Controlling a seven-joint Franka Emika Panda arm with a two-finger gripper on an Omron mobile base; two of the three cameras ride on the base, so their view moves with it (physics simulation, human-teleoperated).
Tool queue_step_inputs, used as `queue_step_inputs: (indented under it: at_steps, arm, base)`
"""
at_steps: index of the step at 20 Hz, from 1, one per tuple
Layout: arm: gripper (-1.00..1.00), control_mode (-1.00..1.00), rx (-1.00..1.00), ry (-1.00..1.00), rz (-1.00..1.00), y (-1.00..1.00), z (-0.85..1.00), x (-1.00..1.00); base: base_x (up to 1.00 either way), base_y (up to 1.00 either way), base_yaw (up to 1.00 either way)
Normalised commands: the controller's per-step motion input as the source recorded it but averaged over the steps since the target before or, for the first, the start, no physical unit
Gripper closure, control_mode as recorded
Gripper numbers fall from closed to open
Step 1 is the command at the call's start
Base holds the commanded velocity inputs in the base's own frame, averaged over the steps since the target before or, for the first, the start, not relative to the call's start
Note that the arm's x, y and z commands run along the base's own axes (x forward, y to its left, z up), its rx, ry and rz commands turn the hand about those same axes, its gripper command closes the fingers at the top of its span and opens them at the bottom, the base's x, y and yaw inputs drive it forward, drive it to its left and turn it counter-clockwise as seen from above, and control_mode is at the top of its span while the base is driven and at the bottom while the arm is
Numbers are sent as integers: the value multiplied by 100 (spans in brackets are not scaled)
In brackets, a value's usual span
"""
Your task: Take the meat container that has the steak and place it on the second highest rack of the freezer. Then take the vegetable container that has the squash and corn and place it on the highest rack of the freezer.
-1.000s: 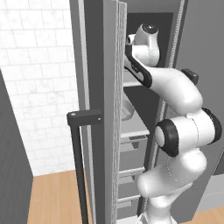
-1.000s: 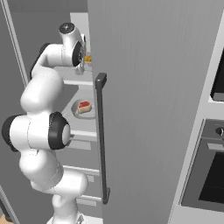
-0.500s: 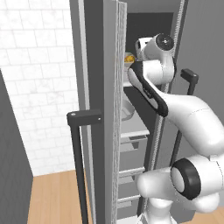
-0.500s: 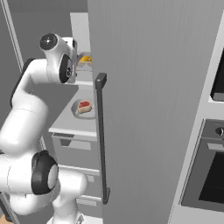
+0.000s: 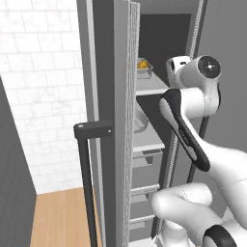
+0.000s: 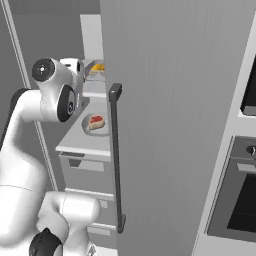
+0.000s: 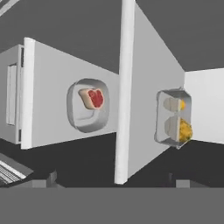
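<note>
Steak (image 7: 93, 98) in its container sits on the second highest rack (image 7: 52, 83); squash and corn container (image 7: 174, 118) rests on the highest rack (image 7: 148, 83). Both placements look done, so the empty, wide-open pincer (image 7: 113, 178) need only pull clear of the freezer (image 6: 170, 100).

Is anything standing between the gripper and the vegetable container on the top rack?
Nothing visible. The open gripper faces the vegetable container on the highest rack across free space; the steak container sits apart on the second highest rack.

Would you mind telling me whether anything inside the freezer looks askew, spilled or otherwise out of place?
Nothing stands out. The steak lies in its container flat on one white shelf; the tray with squash and corn sits level on the shelf above. Nothing has spilled.
</note>
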Motion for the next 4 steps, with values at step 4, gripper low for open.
queue_step_inputs:
  at_steps: [4]
  arm:
    - [-100, -100, 0, 15, 0, -10, -9, -100]
  base:
    - [0, 0, 0]
